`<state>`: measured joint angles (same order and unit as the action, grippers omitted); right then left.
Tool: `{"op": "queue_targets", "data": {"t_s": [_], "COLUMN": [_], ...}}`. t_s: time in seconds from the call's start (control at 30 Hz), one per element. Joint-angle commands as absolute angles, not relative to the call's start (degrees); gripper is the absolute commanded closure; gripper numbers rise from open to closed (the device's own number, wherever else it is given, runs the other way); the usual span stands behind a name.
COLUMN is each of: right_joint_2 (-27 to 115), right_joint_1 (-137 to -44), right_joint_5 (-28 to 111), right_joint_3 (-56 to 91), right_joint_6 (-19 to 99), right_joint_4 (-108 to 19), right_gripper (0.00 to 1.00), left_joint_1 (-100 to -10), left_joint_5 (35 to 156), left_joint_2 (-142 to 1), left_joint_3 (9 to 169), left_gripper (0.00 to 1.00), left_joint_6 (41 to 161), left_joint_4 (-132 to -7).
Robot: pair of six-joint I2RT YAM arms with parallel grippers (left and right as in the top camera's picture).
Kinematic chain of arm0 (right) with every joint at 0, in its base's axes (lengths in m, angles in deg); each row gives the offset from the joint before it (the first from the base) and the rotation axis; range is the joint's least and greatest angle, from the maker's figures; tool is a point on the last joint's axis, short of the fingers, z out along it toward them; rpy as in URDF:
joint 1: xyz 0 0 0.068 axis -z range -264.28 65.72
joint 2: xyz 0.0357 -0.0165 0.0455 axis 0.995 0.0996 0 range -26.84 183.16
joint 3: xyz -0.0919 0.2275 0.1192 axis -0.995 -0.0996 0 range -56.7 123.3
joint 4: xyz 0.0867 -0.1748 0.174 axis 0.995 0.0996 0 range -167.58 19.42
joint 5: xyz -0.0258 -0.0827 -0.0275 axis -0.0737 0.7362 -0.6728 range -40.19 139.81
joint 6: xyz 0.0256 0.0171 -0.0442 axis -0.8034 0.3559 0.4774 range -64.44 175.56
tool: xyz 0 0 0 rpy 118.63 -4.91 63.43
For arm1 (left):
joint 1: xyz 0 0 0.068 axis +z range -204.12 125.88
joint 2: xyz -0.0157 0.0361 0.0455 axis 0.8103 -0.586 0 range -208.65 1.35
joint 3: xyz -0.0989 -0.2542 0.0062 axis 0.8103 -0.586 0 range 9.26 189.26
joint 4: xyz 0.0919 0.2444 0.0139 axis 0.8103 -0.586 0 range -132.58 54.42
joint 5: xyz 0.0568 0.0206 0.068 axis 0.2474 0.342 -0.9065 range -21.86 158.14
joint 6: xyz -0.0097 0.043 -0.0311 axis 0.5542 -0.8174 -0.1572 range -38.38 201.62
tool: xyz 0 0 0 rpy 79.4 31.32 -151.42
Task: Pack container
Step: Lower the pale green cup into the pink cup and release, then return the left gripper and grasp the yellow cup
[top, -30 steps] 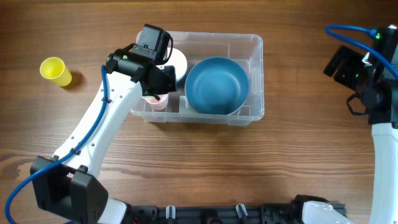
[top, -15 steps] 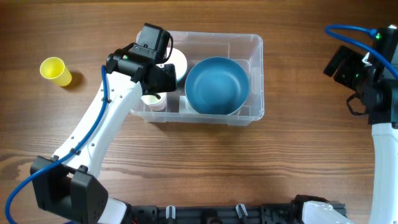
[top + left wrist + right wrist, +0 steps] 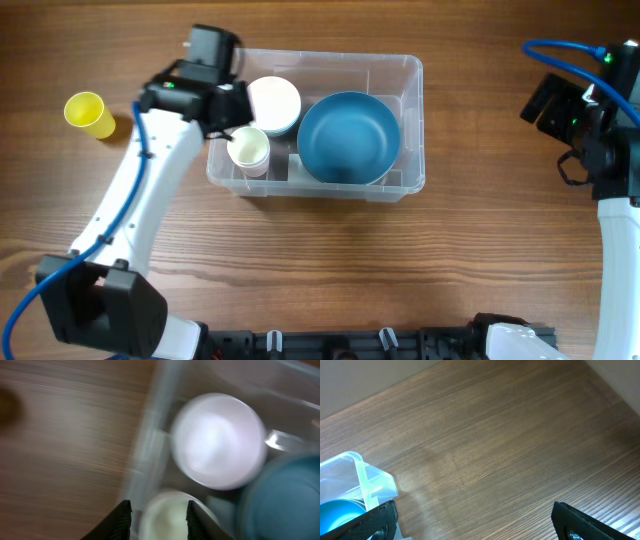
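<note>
The left gripper (image 3: pixel 158 505), jaws spread, has been drawn back to the left wall of the mid-table container (image 3: pixel 414 120), and a cream cup (image 3: pixel 249 150) has been left inside. A yellow cup (image 3: pixel 88 113) at far left is judged still to be packed. The right gripper (image 3: pixel 472 507) is held with its jaws spread too.

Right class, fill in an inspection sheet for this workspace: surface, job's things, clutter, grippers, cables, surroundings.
Surface: wooden table.
Job's things: clear container holds a blue bowl, a white bowl and a cream cup; yellow cup on the table, left of the container.
Clutter: none.
Grippers: left gripper open above the cream cup; right gripper open over bare wood.
Cables: left blue cable along its arm; right blue cable likewise.
Surroundings: black rail at the near edge.
</note>
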<state>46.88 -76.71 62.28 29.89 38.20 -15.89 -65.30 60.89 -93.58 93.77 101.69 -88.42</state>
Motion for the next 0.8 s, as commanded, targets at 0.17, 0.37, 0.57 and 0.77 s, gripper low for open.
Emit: {"op": "queue_targets", "data": {"t_s": [0.17, 0.37, 0.57, 0.77], "right_joint_2": [46.9, 46.9, 46.9, 46.9], "right_joint_1": [-76.5, -76.5, -76.5, -76.5], "right_joint_5": [62.2, 62.2, 62.2, 62.2], "right_joint_3": [29.9, 29.9, 29.9, 29.9], "right_joint_6": [37.4, 37.4, 37.4, 37.4], "right_joint_4": [-16.1, -16.1, -16.1, -16.1], "right_gripper": [0.0, 0.0, 0.0, 0.0], "left_joint_1": [-49.5, -42.3, -37.7, -36.9], "left_joint_5": [53.3, 53.3, 53.8, 55.9], "left_joint_2": [-92.2, -93.3, -97.9, -105.3], "left_joint_3": [94.4, 94.4, 94.4, 94.4], "left_gripper": [0.59, 0.6, 0.6, 0.57], "left_joint_6": [99.0, 98.3, 96.0, 88.5], "left_joint_4": [-84.7, -78.0, -72.2, -67.1]}}
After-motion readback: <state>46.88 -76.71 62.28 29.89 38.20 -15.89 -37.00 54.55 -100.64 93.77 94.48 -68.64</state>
